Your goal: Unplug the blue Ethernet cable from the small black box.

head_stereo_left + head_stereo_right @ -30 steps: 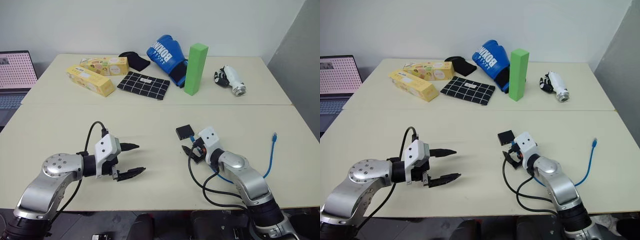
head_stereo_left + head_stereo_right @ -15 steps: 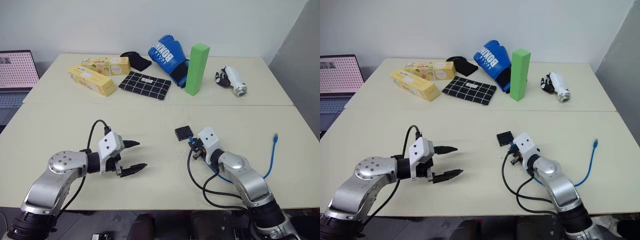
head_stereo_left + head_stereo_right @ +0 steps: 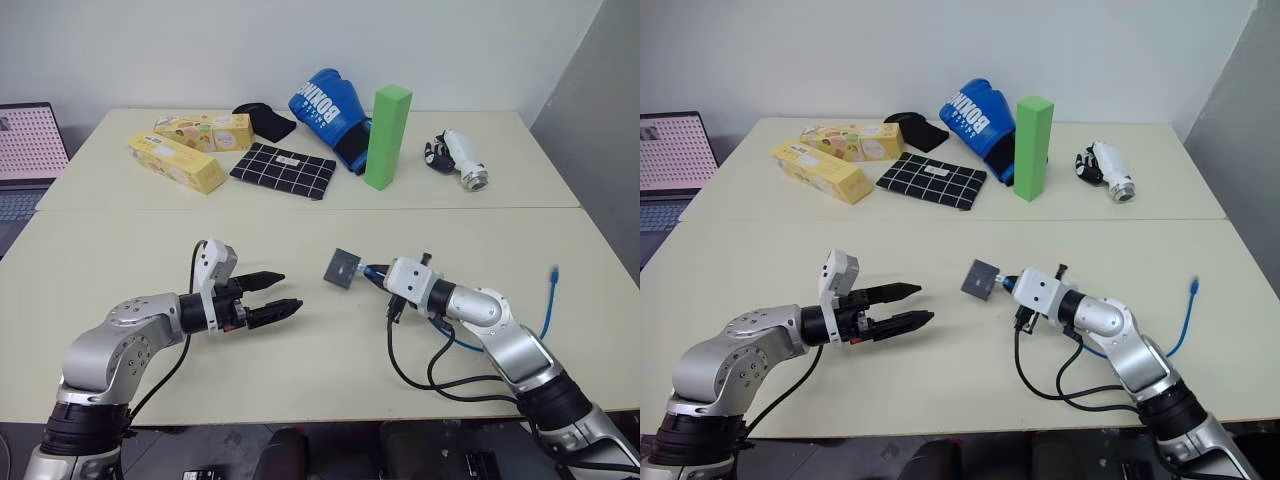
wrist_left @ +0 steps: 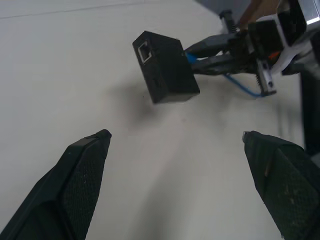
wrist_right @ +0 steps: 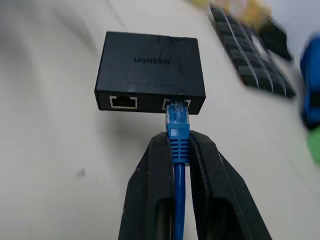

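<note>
— Start on the left: what are the fingers doing?

— The left gripper (image 3: 277, 296) has its two black fingers (image 4: 75, 185) spread wide with nothing between them, pointing toward the small black box (image 3: 341, 268).

— And the box?

— Lifted off the cream table (image 3: 300, 225), tilted, hanging on the plug of the blue Ethernet cable (image 5: 178, 131), which sits in one of its two ports. The right gripper (image 3: 383, 274) is clamped tight on that plug's boot, just behind the box.

— The rest of the cable?

— It runs back under the right arm; its free end (image 3: 549, 272) lies near the table's right edge.

— Anything in the way?

— No. The yellow cartons (image 3: 180, 160), checked cloth (image 3: 284, 171), blue boxing glove (image 3: 325, 112) and green block (image 3: 386, 136) are well behind.
</note>
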Available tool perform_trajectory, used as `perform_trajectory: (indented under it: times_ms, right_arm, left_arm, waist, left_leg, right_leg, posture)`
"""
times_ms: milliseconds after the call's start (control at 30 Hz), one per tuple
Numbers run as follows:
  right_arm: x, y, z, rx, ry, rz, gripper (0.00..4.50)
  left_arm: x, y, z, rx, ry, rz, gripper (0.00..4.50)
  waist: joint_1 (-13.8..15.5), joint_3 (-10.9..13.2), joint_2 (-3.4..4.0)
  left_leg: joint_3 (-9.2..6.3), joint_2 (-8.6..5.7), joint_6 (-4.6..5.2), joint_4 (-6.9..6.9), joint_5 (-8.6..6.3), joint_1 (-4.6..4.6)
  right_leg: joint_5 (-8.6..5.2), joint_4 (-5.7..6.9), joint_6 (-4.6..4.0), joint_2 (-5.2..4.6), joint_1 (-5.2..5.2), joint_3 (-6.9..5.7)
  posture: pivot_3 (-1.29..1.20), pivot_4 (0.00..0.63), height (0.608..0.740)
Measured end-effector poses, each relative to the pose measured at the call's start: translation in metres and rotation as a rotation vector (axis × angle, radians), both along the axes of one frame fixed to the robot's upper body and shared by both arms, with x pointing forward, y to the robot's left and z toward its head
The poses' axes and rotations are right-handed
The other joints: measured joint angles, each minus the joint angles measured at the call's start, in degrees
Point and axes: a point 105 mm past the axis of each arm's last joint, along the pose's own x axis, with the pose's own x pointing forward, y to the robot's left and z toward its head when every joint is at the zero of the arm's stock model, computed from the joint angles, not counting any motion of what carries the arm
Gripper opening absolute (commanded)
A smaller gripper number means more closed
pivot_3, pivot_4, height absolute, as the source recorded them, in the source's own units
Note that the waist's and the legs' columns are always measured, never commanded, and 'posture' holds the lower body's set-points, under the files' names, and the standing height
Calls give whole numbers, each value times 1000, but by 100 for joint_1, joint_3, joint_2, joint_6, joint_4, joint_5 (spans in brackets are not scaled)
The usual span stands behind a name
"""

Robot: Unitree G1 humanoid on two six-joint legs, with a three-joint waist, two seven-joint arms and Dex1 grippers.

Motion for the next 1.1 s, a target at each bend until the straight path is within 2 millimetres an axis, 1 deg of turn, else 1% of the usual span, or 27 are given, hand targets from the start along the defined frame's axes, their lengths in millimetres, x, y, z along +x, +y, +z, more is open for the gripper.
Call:
perform_trajectory:
  times_ms: [67,167,433,500,533,600,833,867,900,967,1000,1067,1100]
  right_arm:
    - [-7,10,12,-23,-81,118,129]
    - [-12,17,27,-47,-184,228,129]
    - [-15,20,34,-94,-294,325,128]
    - [-16,23,40,-99,-340,347,128]
    - [-16,24,41,-95,-351,352,128]
    - [-16,24,41,-93,-366,357,128]
    - [-11,23,42,-93,-414,348,128]
    - [-11,23,43,-90,-422,347,127]
    - [-11,23,43,-90,-429,347,127]
    - [-12,23,44,-84,-446,348,127]
    - [-11,23,44,-85,-451,346,127]
    - [-11,23,44,-87,-462,344,127]
    - [-11,23,44,-87,-467,344,127]
  left_arm:
    - [-1,-5,5,-37,37,-30,4500]
    - [-1,-11,14,-70,47,-60,4500]
    - [-1,-19,22,-153,82,-75,4500]
    - [-3,-20,25,-175,92,-89,4120]
    - [-3,-20,26,-182,94,-91,4024]
    - [-4,-20,27,-191,99,-91,3504]
    - [-6,-20,28,-208,115,-105,2183]
    - [-7,-19,27,-206,118,-103,1883]
    - [-7,-19,27,-206,119,-103,1725]
    - [-7,-19,27,-208,120,-102,1251]
    - [-7,-19,28,-210,120,-102,938]
    - [-6,-19,28,-211,120,-99,775]
    - [-6,-19,28,-212,120,-100,780]
  waist:
    - [7,0,-1]
    - [15,0,-1]
    - [17,0,-1]
    - [15,0,-1]
    - [17,0,-1]
    - [19,0,-1]
    - [20,0,-1]
    - [19,0,-1]
    - [19,0,-1]
    - [19,0,-1]
    - [19,0,-1]
    - [19,0,-1]
    - [19,0,-1]
  left_leg:
    - [-1,0,0,2,0,1]
    - [-2,0,-1,4,0,2]
    - [-2,2,-2,4,1,0]
    - [-4,1,-2,4,1,2]
    - [-5,1,-2,4,1,1]
    - [-6,1,-3,4,2,1]
    - [-5,1,-3,4,2,1]
    - [-5,1,-3,4,2,1]
    - [-5,1,-3,4,2,1]
    - [-5,1,-3,4,2,1]
    - [-5,1,-3,4,2,1]
    - [-5,1,-3,4,2,1]
    - [-5,1,-3,4,2,1]
  right_leg:
    - [0,1,0,0,3,0]
    - [0,1,0,-2,5,0]
    - [0,2,0,-11,0,1]
    - [1,2,0,-11,1,2]
    - [1,2,0,-10,1,2]
    - [1,2,-1,-11,1,2]
    - [1,2,-1,-11,1,4]
    - [1,2,0,-11,1,4]
    - [1,2,-1,-11,1,4]
    - [1,2,-1,-11,1,4]
    - [1,2,-1,-11,1,4]
    - [1,2,-1,-11,1,5]
    - [1,2,-1,-11,1,5]
  posture:
    - [0,150,740]
    - [0,150,740]
    - [0,150,740]
    - [0,150,740]
    - [0,150,740]
    - [0,150,740]
    - [0,150,740]
    - [0,150,740]
    - [0,150,740]
    - [0,150,740]
    - [0,150,740]
    - [0,150,740]
    - [0,150,740]
